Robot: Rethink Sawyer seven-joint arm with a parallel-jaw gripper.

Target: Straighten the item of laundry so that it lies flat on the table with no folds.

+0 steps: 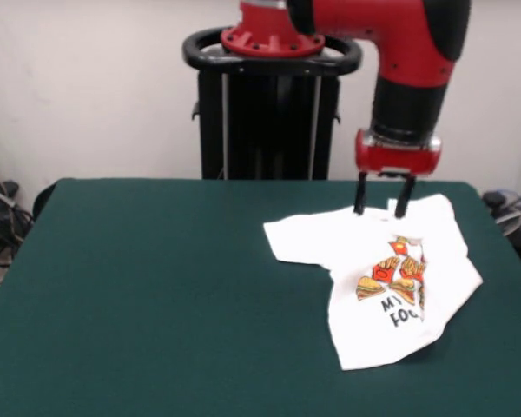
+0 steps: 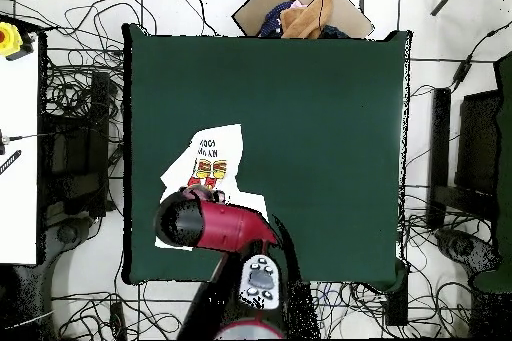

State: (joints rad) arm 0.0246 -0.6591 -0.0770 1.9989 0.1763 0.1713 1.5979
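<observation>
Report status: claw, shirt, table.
Claw open, tips at shirt's far edge. Shirt still folded, print partly hidden. Table shows nothing in the way.

T-shirt (image 1: 365, 252): white, red-orange burger-and-fries print, black lettering | counter (image 1: 156, 287): dark green | arm (image 1: 399, 52): red and black | pincer (image 1: 382, 208): black
</observation>
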